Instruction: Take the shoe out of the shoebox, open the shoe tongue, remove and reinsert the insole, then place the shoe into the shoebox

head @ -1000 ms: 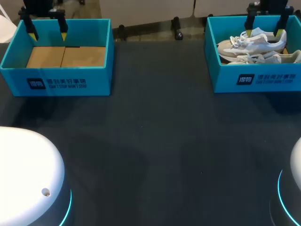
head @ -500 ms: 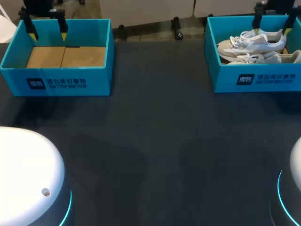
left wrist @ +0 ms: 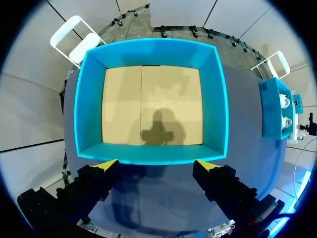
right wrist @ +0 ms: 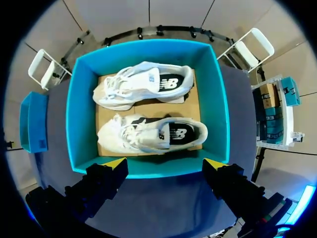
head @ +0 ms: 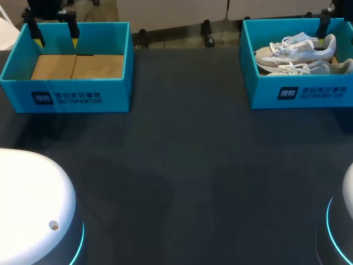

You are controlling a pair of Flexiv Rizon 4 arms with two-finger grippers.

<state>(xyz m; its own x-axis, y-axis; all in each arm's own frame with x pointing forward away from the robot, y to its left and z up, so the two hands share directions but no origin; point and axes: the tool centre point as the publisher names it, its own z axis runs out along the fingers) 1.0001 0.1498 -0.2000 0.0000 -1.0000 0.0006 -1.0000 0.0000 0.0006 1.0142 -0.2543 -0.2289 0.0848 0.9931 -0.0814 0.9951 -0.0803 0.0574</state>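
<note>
A pair of white sneakers lies side by side in the teal shoebox at the upper right of the dark bench. The right gripper hangs above that box, fingers spread, gripping nothing. At upper left, the left gripper hovers over a second teal shoebox, fingers likewise spread.

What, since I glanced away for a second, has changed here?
The right gripper slid sideways to the robot's right over the shoebox, open and grasping nothing. The left gripper stayed open above the empty box. The shoes and both boxes did not move.
</note>
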